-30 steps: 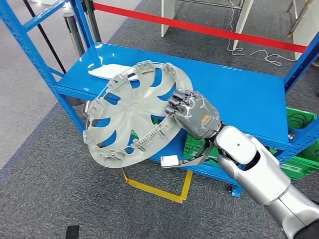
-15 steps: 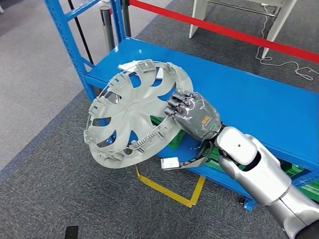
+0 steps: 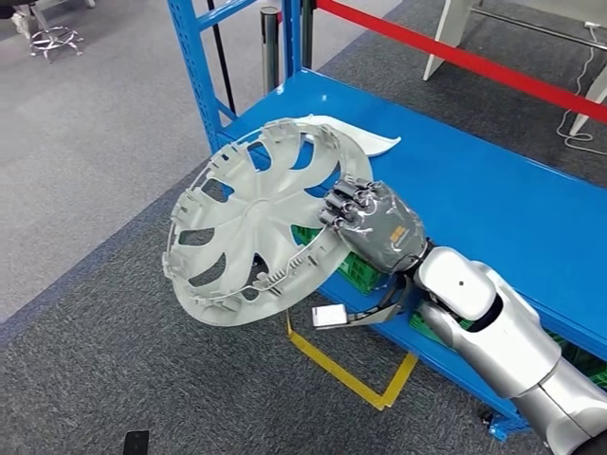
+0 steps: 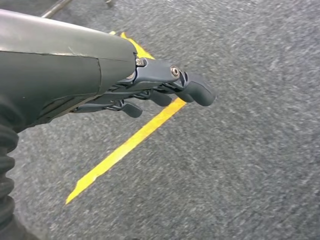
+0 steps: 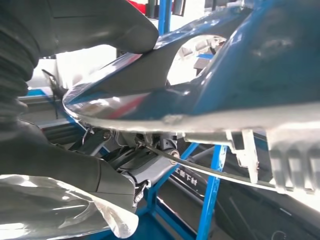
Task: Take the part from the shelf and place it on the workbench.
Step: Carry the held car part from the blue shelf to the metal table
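Right hand point(image 3: 372, 227): closed on the near edge of the part point(image 3: 261, 223), fingers curled over the rim from above, thumb under it as the right wrist view suggests. Holds the part and nothing else.

Part: grey plastic wheel cover, round and slotted, inner face with clips and wire ring turned up. Carried tilted, the far edge higher, the low edge toward the floor. It extends from the right hand to the robot's left and forward; most of it hangs past the front edge of the shelf point(image 3: 501, 199) over the grey carpet point(image 3: 85, 171), and its far edge overlaps the blue shelf board. Whether it touches the board cannot be told; it appears lifted off.

Left hand point(image 4: 166, 90): hangs over the carpet and a yellow floor line point(image 4: 124, 147), fingers slightly apart and holding nothing.

Governing relation: the grasp sits on one edge, so the whole disc cantilevers away from the right hand. The right hand is the only one near the part.

Judgement: the taking step looks nearly complete; the carry to the workbench remains. No workbench can be identified in these views.

Also present: white sheet point(image 3: 365, 137) on the shelf behind the part; green crate point(image 3: 358, 270) on the level below; red barrier tape point(image 3: 472, 62) beyond.
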